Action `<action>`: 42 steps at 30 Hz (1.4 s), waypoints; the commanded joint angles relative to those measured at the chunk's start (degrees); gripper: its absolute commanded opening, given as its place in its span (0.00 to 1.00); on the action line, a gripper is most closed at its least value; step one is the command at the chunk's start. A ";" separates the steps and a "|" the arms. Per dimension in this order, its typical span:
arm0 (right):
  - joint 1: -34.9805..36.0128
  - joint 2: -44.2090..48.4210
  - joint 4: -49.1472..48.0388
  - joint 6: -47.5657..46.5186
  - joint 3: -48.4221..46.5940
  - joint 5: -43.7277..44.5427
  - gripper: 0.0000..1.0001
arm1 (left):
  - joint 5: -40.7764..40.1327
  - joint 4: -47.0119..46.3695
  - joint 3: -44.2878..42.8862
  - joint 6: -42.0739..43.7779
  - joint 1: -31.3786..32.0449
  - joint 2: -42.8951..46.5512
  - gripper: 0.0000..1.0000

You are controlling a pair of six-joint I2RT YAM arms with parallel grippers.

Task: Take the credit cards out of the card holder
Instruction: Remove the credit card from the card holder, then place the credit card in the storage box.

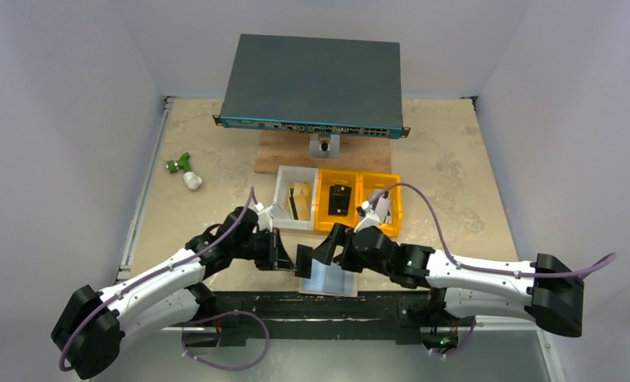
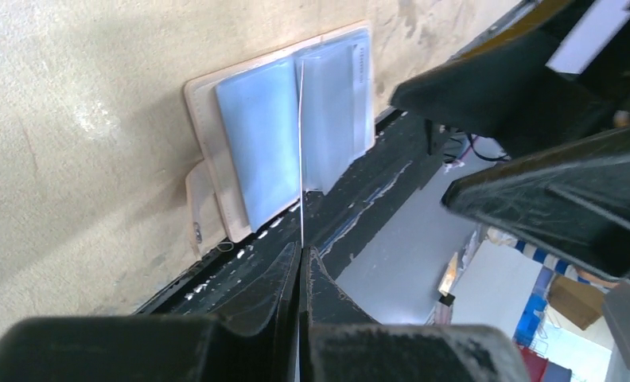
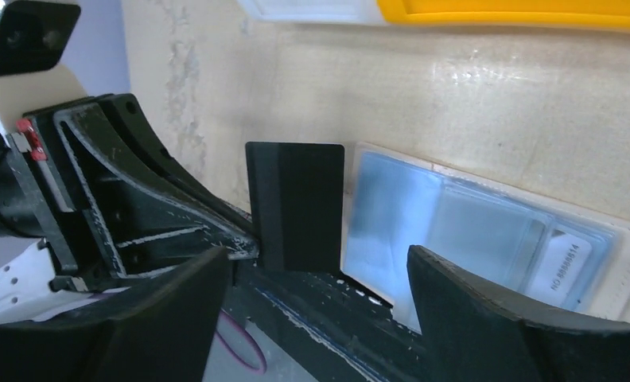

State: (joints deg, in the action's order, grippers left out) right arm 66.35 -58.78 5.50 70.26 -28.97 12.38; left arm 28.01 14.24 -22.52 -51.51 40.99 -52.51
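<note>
From above, your left gripper pinches a thin black rectangular card on edge over the near rim of the beige, stone-patterned table. Your right gripper sits just beside that black card, on its other side. The flat two-panel card holder, pale blue, lies open at the table's near edge, below both grippers. Behind it, a white plastic bin and two orange plastic bins stand in a row. Farther back is a dark grey, flat network switch above a brown wooden board. A small green and white object lies at the far left.

In your left wrist view, the left gripper has its fingers pressed together on the black card, seen edge-on as a thin line. The card holder lies face up beyond it, blue panels inside a tan border, reaching the table edge.

In your right wrist view, the right gripper has its fingers spread wide with nothing between them. The black card stands ahead, clamped at its lower corner by the left gripper. The card holder lies flat just beside the black card, with a white numbered card in a clear pocket.
</note>
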 commanded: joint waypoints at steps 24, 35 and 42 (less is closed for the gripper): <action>-3.11 4.73 -38.77 7.07 13.10 -4.94 0.47 | 20.11 -27.90 2.53 -18.13 -7.90 0.96 0.00; -3.54 4.52 -27.41 4.67 8.40 -2.06 0.00 | 21.24 -22.42 0.23 -12.18 -8.31 -2.05 0.28; -7.53 6.51 -8.46 -1.31 1.02 3.64 0.00 | 14.17 -7.21 -2.48 -5.47 -8.34 0.56 0.52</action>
State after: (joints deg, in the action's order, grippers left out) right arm 61.58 -53.76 -14.04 73.71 -22.09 11.07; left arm 46.15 -2.15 -21.47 -62.59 33.01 -53.93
